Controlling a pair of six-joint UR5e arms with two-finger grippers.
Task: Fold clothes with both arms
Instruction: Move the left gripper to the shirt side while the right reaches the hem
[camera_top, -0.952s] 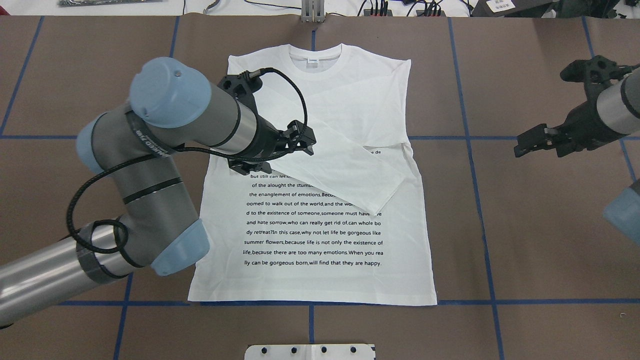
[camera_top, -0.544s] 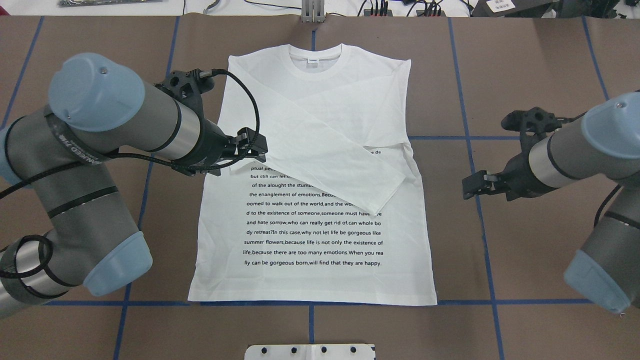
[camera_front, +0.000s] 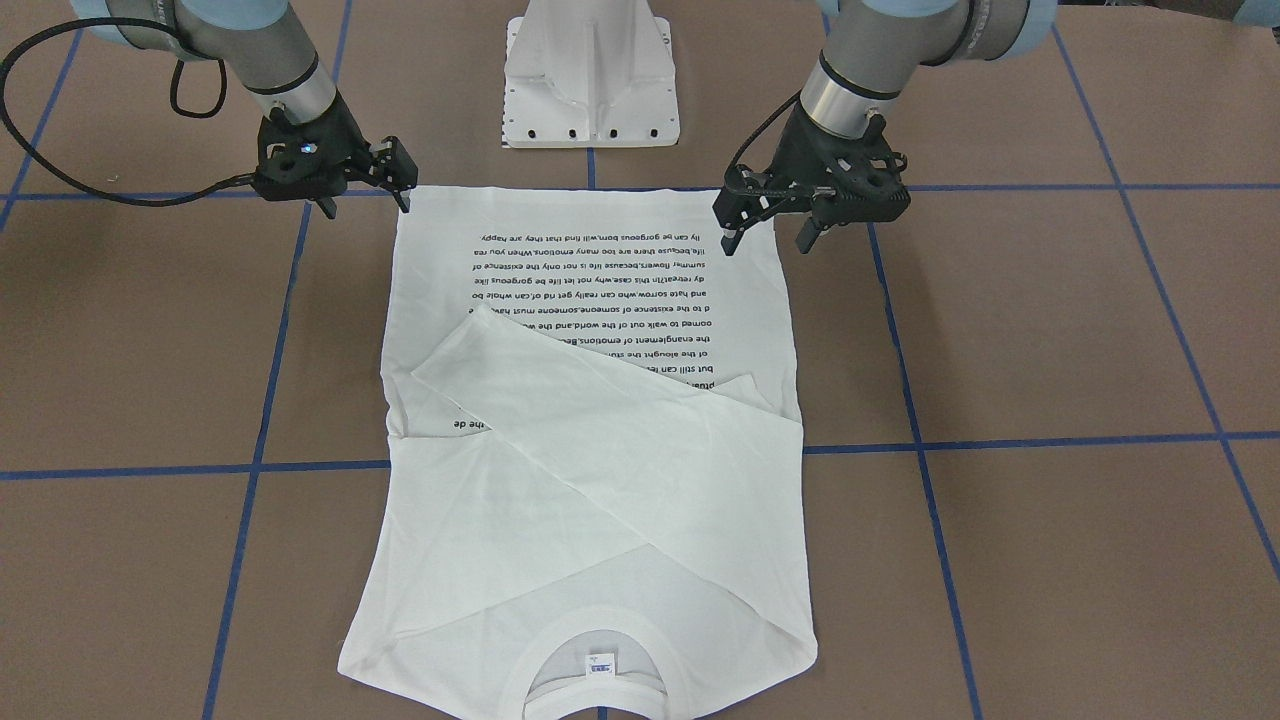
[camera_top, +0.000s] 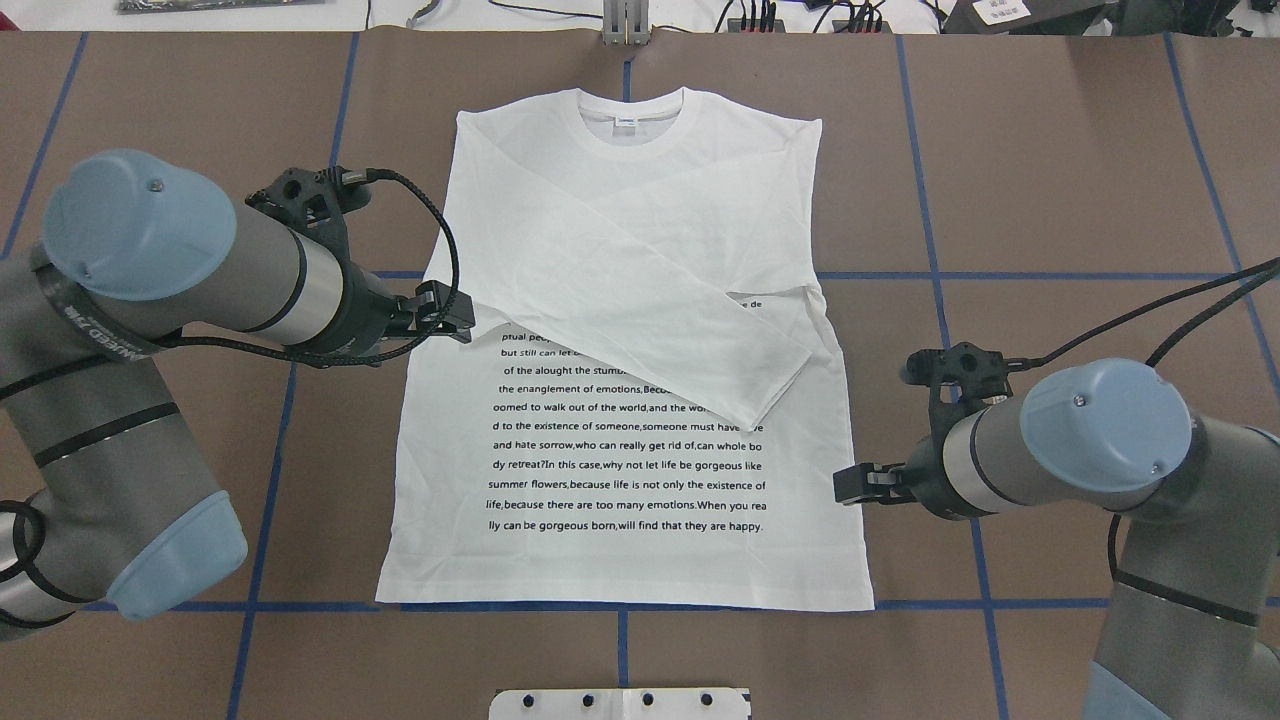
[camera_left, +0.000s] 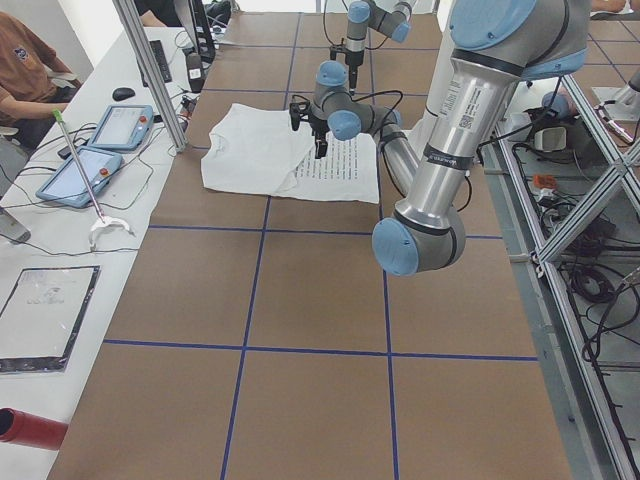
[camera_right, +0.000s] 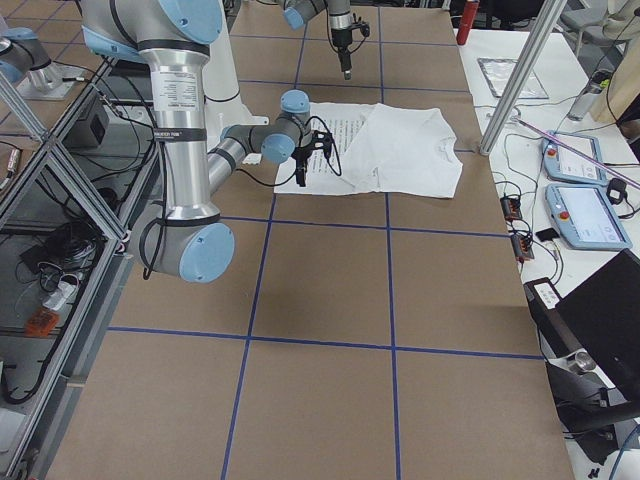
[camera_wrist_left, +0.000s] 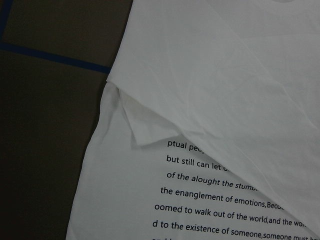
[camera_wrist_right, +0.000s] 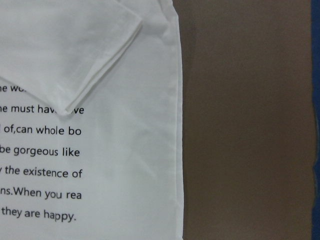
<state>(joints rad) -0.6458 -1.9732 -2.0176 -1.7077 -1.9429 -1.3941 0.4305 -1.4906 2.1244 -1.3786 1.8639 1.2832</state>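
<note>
Exterior front-facing view: the T-shirt (camera_front: 590, 500) lay flat on your tabletop (camera_front: 1050, 330), sleeves (camera_front: 600, 400) crossed inward. Left gripper (camera_front: 765, 243) and right gripper (camera_front: 367, 208) hung spread, empty, at its hem corners, probably to pinch them.

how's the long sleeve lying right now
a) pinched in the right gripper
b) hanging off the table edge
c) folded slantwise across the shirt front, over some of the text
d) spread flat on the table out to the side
c: the sleeve runs diagonally over the front of the T-shirt, and its cuff end covers part of the printed text.
</note>
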